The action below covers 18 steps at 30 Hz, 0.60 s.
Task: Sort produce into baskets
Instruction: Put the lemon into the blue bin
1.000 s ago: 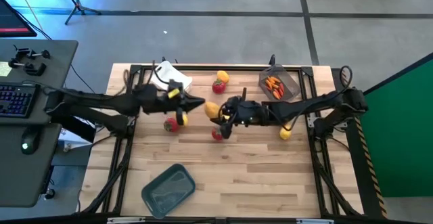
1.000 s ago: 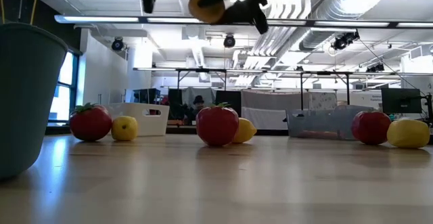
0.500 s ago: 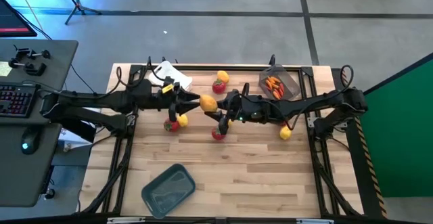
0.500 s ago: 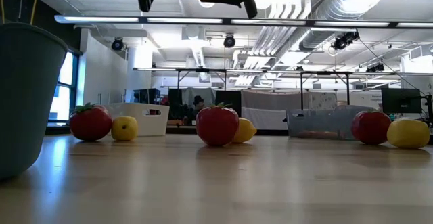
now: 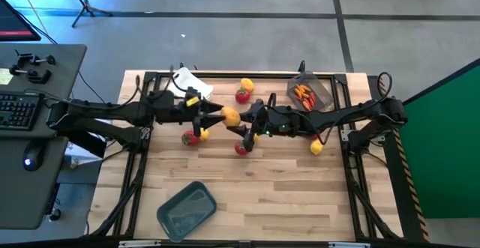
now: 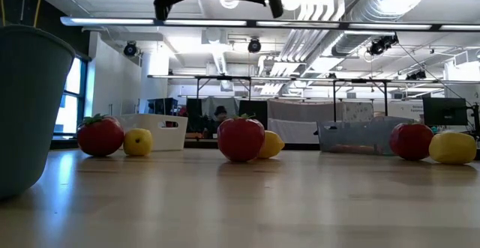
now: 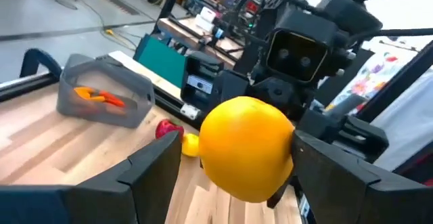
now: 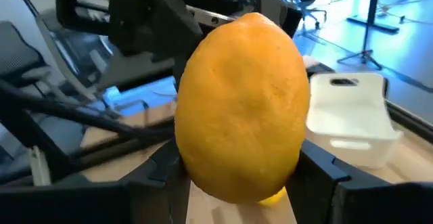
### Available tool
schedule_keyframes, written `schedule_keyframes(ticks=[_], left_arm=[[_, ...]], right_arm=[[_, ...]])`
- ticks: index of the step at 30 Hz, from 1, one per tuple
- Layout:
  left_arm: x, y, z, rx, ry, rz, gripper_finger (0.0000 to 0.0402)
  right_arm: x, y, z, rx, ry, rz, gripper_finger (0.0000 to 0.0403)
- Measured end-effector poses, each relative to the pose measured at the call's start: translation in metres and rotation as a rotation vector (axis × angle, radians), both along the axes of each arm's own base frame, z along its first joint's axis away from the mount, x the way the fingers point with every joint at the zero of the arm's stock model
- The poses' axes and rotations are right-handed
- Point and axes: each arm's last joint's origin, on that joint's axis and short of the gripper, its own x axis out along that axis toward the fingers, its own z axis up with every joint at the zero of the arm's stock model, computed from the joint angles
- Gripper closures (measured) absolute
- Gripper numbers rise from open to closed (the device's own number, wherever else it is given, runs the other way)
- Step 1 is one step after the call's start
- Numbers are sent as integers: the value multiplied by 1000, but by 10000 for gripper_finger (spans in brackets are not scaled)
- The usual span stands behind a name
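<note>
A yellow-orange oval fruit (image 5: 230, 115) hangs high above the table's middle, between my two grippers. My right gripper (image 5: 241, 118) reaches in from the table's right and is shut on it. My left gripper (image 5: 217, 115) faces it from the left, open; its fingers (image 7: 145, 176) stand on either side of the fruit (image 7: 247, 146). More produce rests on the table: red fruits (image 5: 190, 137) (image 5: 241, 149) (image 5: 241, 95) and yellow ones (image 5: 316, 147). There are three baskets: white (image 5: 189, 82), dark see-through (image 5: 319, 98) and grey-blue (image 5: 186, 209). My right gripper pinches the oval fruit by its two sides (image 8: 193, 153) between its two fingers (image 8: 159, 176). The fingers lie level and come from the table's right side. The fruit is lifted well clear of the table, its long axis roughly upright in the right wrist view.
The dark see-through basket at the far right holds thin orange-red pieces (image 5: 302, 93). The grey-blue basket stands near the front left edge, and bare wood lies between it and the fruits. A desk with a keyboard (image 5: 16, 109) stands off the table's left side.
My left gripper, which was shut and empty, has opened beside the oval fruit. My right gripper and the fruit have risen a little and shifted slightly toward the table's left. The fruit now stays in my right gripper.
</note>
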Motion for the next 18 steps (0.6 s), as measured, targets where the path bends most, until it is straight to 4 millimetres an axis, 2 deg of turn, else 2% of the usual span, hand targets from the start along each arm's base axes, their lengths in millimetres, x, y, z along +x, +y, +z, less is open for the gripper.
schedule_keyframes(ticks=[9, 18], left_arm=[[-1, 1, 5, -6, -49, 19, 139], [11, -3, 6, -31, -127, -67, 140]], right_arm=[[0, 0, 3, 40, -25, 30, 233], [1, 4, 4, 18, -27, 141, 233]])
